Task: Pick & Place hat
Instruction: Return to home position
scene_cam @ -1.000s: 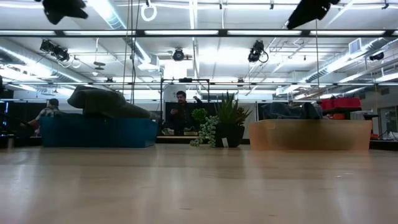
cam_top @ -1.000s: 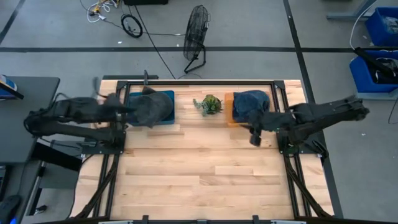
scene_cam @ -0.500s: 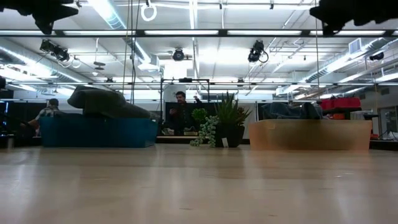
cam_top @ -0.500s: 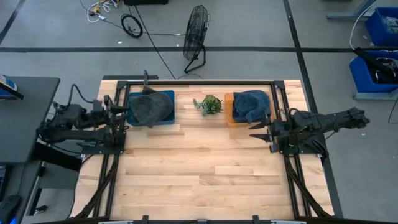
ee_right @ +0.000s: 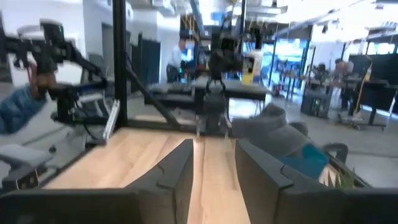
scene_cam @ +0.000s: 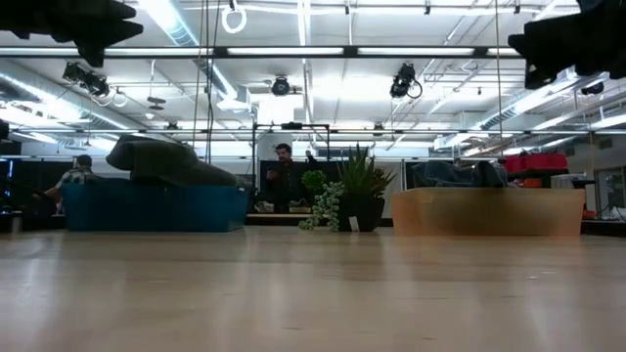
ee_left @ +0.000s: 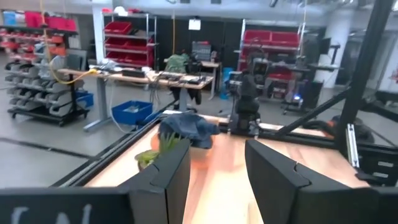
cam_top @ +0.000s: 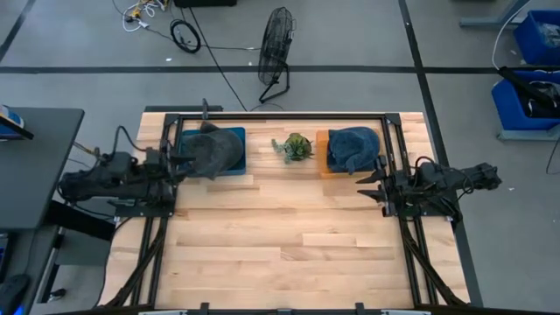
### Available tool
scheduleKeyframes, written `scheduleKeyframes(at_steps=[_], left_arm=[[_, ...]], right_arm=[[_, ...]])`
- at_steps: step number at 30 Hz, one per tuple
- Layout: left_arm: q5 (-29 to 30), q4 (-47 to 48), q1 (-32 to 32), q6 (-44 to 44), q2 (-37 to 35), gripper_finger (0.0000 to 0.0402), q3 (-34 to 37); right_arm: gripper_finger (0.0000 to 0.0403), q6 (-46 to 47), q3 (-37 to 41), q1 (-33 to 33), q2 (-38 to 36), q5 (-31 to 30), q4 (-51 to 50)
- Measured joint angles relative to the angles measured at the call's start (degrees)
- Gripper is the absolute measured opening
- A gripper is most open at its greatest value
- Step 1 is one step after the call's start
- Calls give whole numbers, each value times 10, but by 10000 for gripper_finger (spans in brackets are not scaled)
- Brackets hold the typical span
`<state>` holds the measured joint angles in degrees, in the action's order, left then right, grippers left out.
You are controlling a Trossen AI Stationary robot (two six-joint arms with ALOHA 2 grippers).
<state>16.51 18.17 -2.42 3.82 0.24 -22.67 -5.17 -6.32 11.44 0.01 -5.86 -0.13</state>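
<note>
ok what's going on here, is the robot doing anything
Nothing is being handled right now. The dark cap lies in the blue bin and the blue caps in the orange bin. The left hand and right hand are open and empty, at the left and right edges of the table, so the sorting looks done.

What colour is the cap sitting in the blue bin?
Black to dark grey. The cap shows best in the high view.

Blk cap (cam_top: 208, 150) heaped in blue bin (cam_top: 229, 172); blue cap pile (cam_top: 353, 144) in orange bin (cam_top: 323, 153).
</note>
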Motion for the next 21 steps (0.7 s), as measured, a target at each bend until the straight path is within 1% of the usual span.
scheduleKeyframes(at_steps=[8,11,14,21], left_arm=[[-7,-88,0,6,0,158,93],[-7,-140,0,18,0,158,132],[-7,-185,0,28,0,158,166],[-12,-224,0,36,1,158,220]], right_arm=[[123,32,35,0,0,4,36],[123,39,56,0,0,20,56],[123,60,55,0,0,24,55],[123,60,55,0,0,23,36]])
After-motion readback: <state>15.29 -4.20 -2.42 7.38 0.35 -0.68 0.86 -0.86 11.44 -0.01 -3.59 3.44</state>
